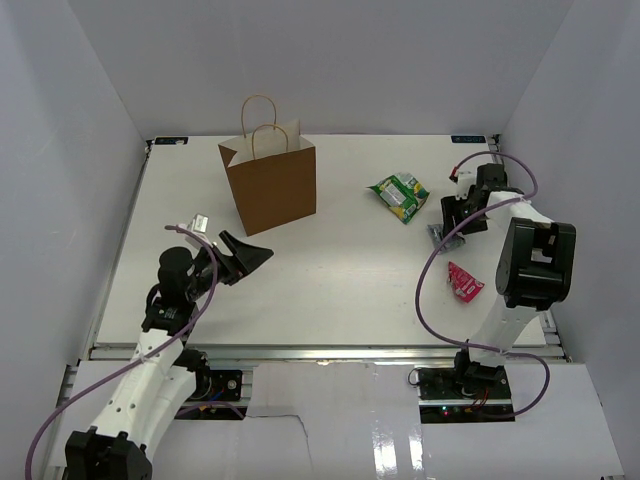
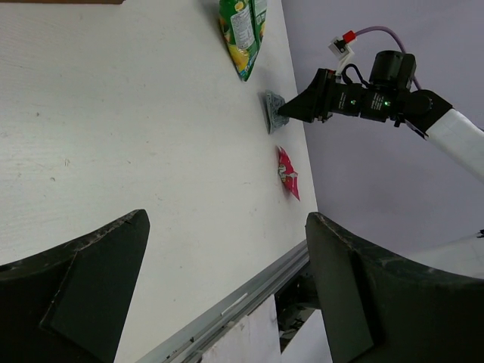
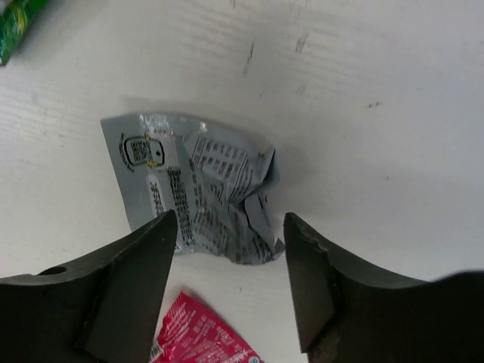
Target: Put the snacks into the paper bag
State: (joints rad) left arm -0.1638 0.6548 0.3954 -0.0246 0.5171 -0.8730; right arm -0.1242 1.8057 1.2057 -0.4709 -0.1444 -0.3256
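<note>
The brown paper bag (image 1: 271,185) stands upright at the back left of the table. A green-and-white snack (image 1: 398,195) (image 2: 242,30) lies to its right. A crumpled silver snack (image 3: 197,193) (image 1: 436,237) (image 2: 272,111) lies flat on the table, its lower edge between the tips of my open right gripper (image 3: 231,234) (image 1: 447,226), which does not pinch it. A red snack (image 1: 465,282) (image 3: 200,336) (image 2: 287,174) lies just nearer. My left gripper (image 1: 247,256) (image 2: 227,223) hovers wide open and empty, in front of the bag.
White walls close in the table on the left, back and right. A metal rail (image 2: 227,310) runs along the near table edge. The right arm's purple cable (image 1: 430,290) loops over the table beside the red snack.
</note>
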